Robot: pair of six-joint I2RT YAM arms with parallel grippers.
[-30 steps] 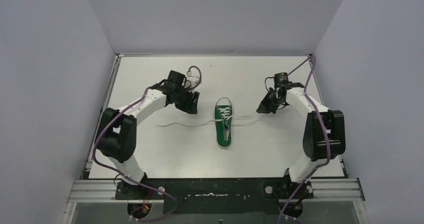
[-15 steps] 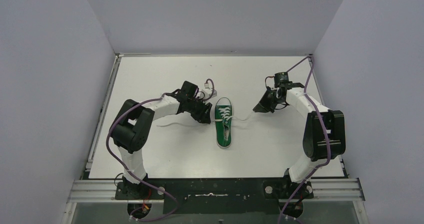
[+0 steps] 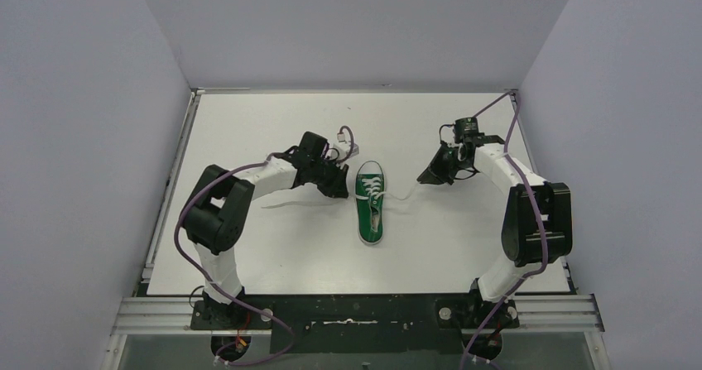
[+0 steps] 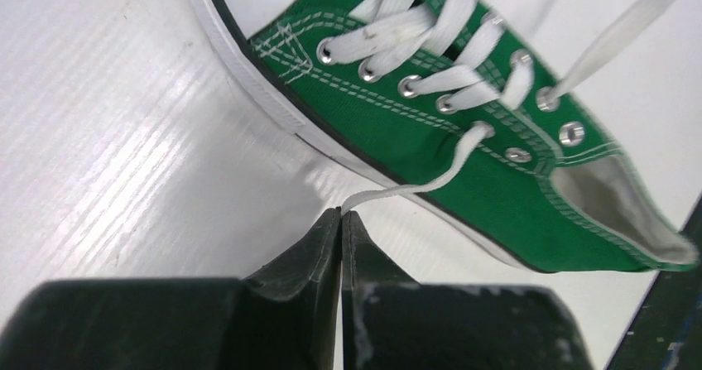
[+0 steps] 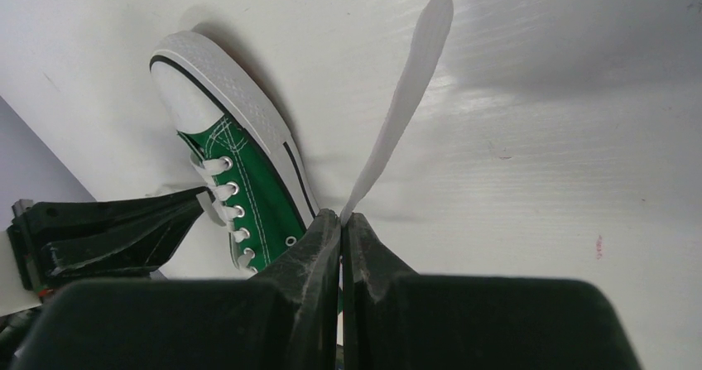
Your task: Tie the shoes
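1. Green sneaker (image 3: 370,202) lies on its sole at about the middle of the white bench (image 3: 265,246). Its white toe cap points to the far wall and its heel to the arm bases. It is between the two arms.
2. Left lace (image 4: 414,184) leaves an eyelet on the shoe's side and curves down to the left tool (image 4: 341,214). The fingers are closed together and pinch the lace at their tips. In the top view this tool sits just beside the shoe's left flank, near the toe end.
3. Right lace (image 5: 397,113) runs as a flat band from the pinch of the right tool (image 5: 340,217) out over the bench. The fingers are pressed together on it. In the top view this tool is off to the right of the shoe, apart from it, with the lace spanning the gap.
4. The bench surface is matte white board. The left wrist view shows fine parallel ribbing with a soft sheen, and the right wrist view shows a few small specks.
5. Plain pale grey-lilac walls (image 3: 83,138) enclose the bench on the left, far and right sides. An aluminium rail (image 3: 149,312) runs along the near edge. Purple cables (image 3: 170,229) trail along both arms.
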